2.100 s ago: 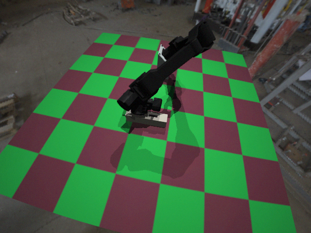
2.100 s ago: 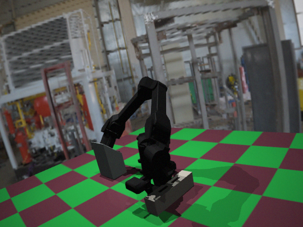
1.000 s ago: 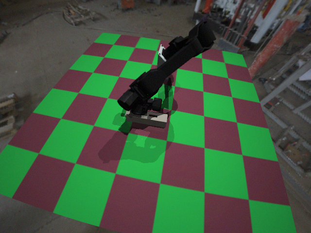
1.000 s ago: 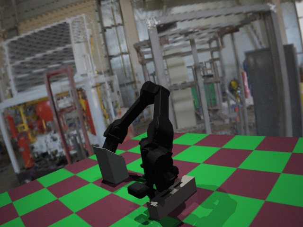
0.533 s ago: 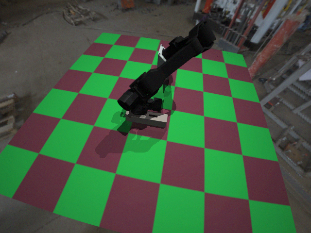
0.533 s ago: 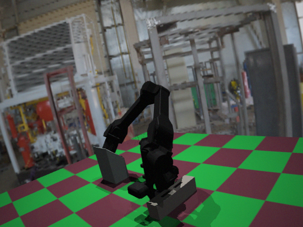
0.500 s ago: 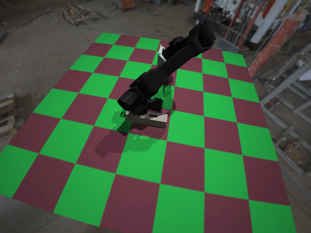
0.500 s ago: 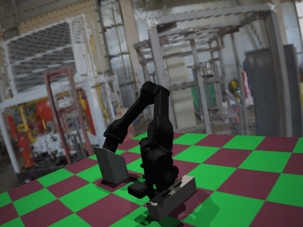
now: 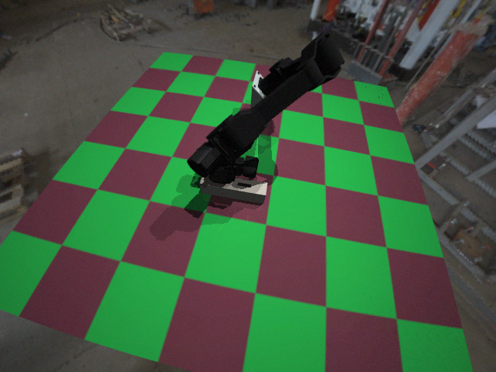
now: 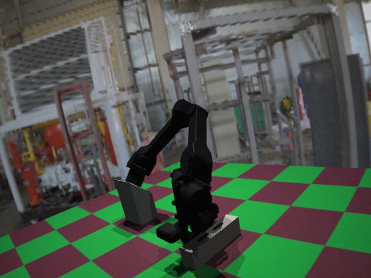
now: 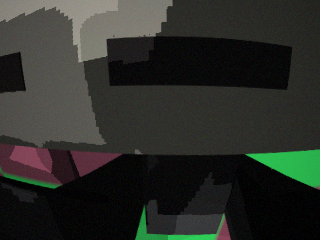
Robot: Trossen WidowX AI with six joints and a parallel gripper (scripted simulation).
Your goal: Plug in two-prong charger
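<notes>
The power strip [image 9: 232, 194] [image 10: 216, 250] [image 11: 200, 120] lies on the checkered top, with two dark slots on its upper face. One slot [image 11: 200, 62] is large in the middle of the wrist view; the other [image 11: 11, 72] is cut off at its left edge. My gripper [image 11: 183, 152] [image 10: 186, 237] is shut on the charger [image 11: 192, 200], a dark grey block between the black fingers. They stand at the long side of the strip facing the arm's base, in line with the large slot. In the wrist view the strip's edge hides the fingertips and the charger's far end. The prongs are not visible.
A grey wedge-shaped block [image 9: 256, 94] [image 10: 136, 206] stands by the arm's base. The black arm [image 9: 280, 94] [image 10: 196, 161] reaches over the checkered top and hides part of the strip in the top view. Its shadow falls around the strip.
</notes>
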